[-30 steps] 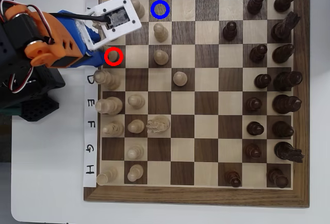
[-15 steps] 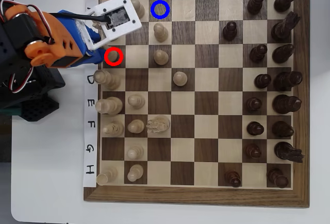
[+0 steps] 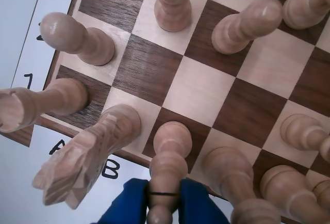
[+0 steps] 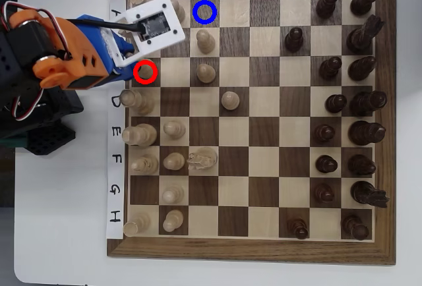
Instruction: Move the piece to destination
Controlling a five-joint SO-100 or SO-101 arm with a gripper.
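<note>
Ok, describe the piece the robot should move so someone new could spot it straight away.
In the overhead view, on the chessboard, find the left column, marked 1, and count three squares down. The piece there is light, slender, with a small round head; the wrist view shows the blue hand flanking it. It alone sits inside a red ring.

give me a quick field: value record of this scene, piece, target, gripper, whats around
piece: light slender piece, standing on a dark square at the board's near edge in the wrist view, red ring on it overhead
gripper: blue fingers on both sides of the piece's upper part; gripper looks shut on it
destination: blue ring on a dark square, empty
lift: the piece has not left the board
neighbours: light knight left of the piece in the wrist view, light pawn next to the blue ring
</note>
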